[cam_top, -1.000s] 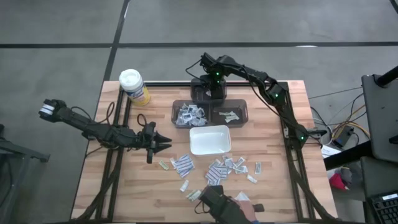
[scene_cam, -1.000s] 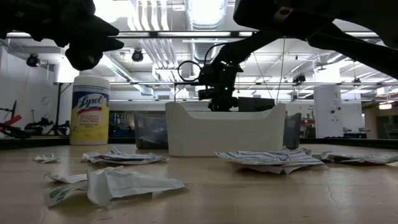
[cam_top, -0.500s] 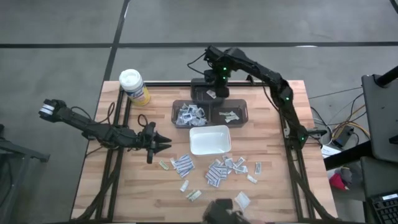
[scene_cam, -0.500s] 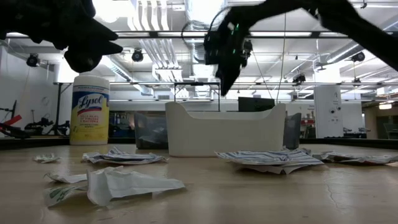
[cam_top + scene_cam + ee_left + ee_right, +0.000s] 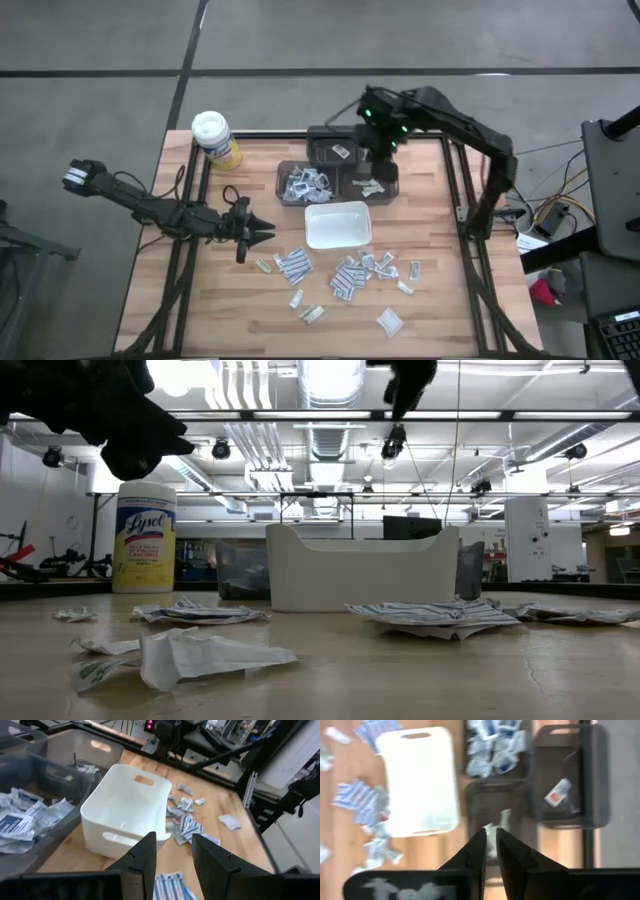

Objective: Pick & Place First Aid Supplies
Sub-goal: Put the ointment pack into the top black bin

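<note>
First aid supplies (image 5: pixel 355 272): sorting partly done, many are lying loose.
You are seeing filled grey bins (image 5: pixel 305 183); right gripper (image 5: pixel 383 150), fingers nearly closed, empty; left gripper (image 5: pixel 262 229) waiting, fingers narrowly apart.

This is a robotics lab or workshop in an industrial hall. Seen level across the wooden worktop (image 5: pixel 430 300), the room behind has a high open ceiling with exposed ducts (image 5: pixel 335 435), pipes and strip lights, and benches with equipment farther back. From above, the worktop stands on a bare grey concrete floor (image 5: pixel 300 35), with loose cables (image 5: pixel 560 215) and a dark equipment stand (image 5: pixel 610 150) beside it.
</note>
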`<move>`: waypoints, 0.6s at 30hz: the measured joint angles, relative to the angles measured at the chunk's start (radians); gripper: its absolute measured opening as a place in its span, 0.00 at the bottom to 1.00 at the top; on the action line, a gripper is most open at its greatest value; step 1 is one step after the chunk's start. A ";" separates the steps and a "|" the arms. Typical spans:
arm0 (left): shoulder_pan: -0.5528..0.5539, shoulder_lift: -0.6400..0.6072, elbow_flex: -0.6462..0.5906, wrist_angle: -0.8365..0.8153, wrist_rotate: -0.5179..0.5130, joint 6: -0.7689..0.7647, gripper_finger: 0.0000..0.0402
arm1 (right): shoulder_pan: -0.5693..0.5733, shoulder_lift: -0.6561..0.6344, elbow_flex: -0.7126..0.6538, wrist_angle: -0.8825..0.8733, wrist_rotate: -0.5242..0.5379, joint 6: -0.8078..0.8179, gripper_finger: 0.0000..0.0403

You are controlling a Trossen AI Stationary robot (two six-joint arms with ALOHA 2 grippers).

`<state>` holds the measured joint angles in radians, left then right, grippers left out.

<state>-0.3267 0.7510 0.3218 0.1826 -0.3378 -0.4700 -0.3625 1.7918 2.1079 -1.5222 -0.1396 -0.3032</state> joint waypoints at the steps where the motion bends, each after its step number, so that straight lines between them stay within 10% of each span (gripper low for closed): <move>1: 0.000 0.000 0.000 -0.009 0.000 0.005 0.29 | 0.024 -0.027 -0.027 0.001 0.000 0.027 0.08; 18: 0.000 0.000 0.000 -0.069 0.050 0.077 0.29 | 0.431 -0.369 -0.559 0.088 0.011 0.761 0.02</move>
<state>-0.3267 0.7513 0.3218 0.1141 -0.2883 -0.3932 0.0687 1.4231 1.5491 -1.4346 -0.1287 0.4578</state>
